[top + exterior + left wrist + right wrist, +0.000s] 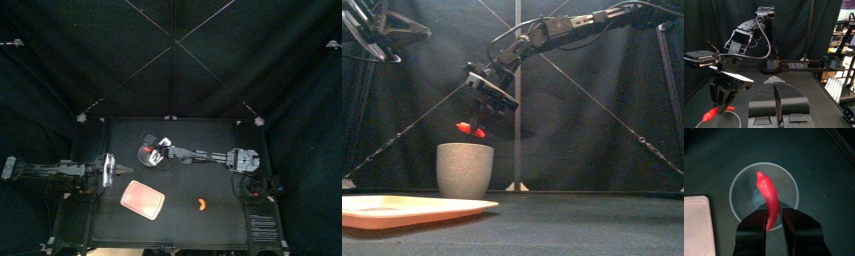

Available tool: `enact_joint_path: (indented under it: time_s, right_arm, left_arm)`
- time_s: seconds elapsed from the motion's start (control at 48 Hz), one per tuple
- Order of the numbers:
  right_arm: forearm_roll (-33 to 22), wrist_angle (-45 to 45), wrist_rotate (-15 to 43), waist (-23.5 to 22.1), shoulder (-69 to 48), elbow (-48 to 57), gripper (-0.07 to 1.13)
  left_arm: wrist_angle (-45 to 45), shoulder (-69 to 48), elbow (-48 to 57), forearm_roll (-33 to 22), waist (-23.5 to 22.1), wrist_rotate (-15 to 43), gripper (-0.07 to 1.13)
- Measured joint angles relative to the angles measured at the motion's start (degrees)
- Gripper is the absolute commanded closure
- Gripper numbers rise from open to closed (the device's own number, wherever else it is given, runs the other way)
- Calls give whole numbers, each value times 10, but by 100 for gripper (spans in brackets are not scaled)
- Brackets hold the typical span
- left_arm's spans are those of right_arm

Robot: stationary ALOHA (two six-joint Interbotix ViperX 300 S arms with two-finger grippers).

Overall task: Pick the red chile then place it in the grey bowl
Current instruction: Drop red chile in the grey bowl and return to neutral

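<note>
My right gripper (481, 112) is shut on the red chile (470, 129) and holds it by the middle, with both ends sticking out. The chile hangs just above the mouth of the grey speckled cup (465, 169), apart from its rim. In the right wrist view the chile (765, 185) sticks out past the jaws, over the cup's round opening (743, 178). From the top, the right gripper (151, 156) reaches left of the table's middle. The left gripper (107, 170) rests at the left side, jaws together and holding nothing.
A flat pink tray (143, 200) lies near the front, left of centre, in front of the cup. A small orange toy (202, 204) lies to the tray's right. In the left wrist view the right arm's gripper (724, 95) holds the chile (711, 115).
</note>
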Motion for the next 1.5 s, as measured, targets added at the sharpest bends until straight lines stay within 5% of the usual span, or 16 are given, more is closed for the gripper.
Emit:
enact_joint_path:
  time_s: [0.333, 0.688, 1.042, 1.5]
  right_arm:
    - [14, 19, -21, 7, 19, -36, 16]
    - [-25, -128, -21, 30, -57, 40, 15]
    - [-34, -381, -19, 58, -240, 270, 15]
    - [-112, -471, -17, 92, -454, 499, 15]
  left_arm:
    - [0, 0, 0, 0, 0, 0, 110]
    - [1, 0, 0, 1, 0, 0, 110]
    - [1, 0, 3, 0, 8, 0, 110]
    - [1, -1, 4, 0, 13, 0, 110]
